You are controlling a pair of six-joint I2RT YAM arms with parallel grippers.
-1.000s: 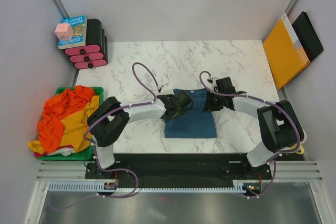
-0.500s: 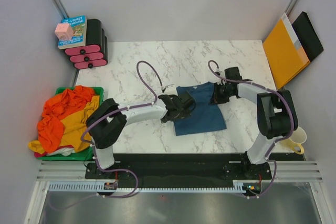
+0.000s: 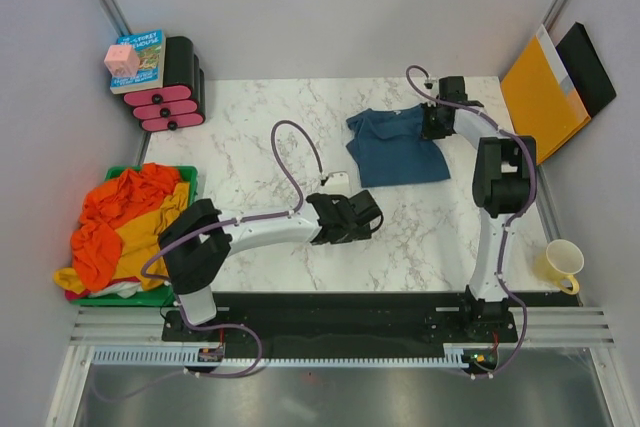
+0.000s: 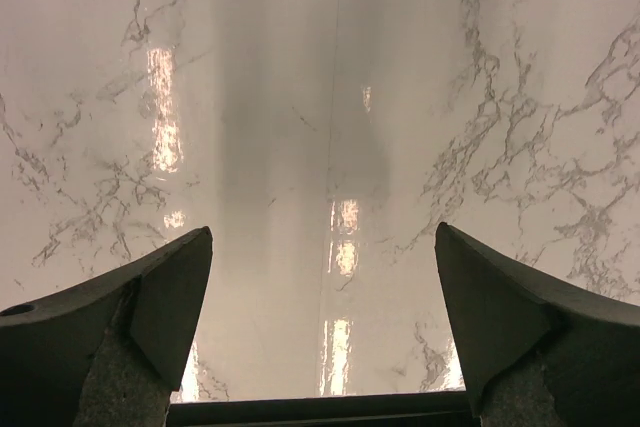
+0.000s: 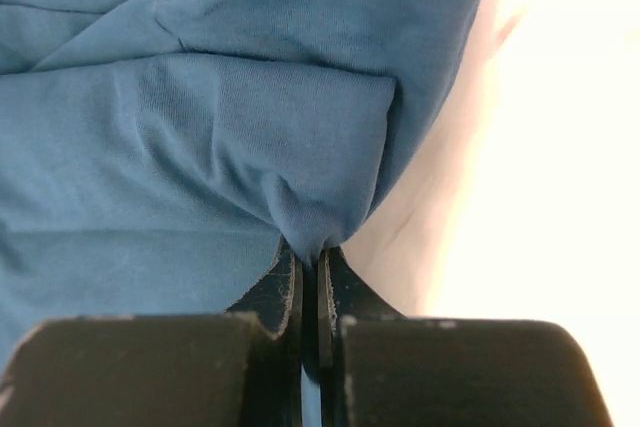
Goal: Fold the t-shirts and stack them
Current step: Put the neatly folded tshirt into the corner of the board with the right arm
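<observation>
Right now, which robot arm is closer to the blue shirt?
Right. The right gripper is shut on the blue t-shirt at its edge, toward the far side of the table. The left gripper hangs open over bare marble nearer the front, apart from the cloth.

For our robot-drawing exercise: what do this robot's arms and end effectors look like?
The left arm and right arm have white links and bulky black joints, with thin purple cables looping alongside. The left end effector and right end effector are matte black with tapering fingers.
</observation>
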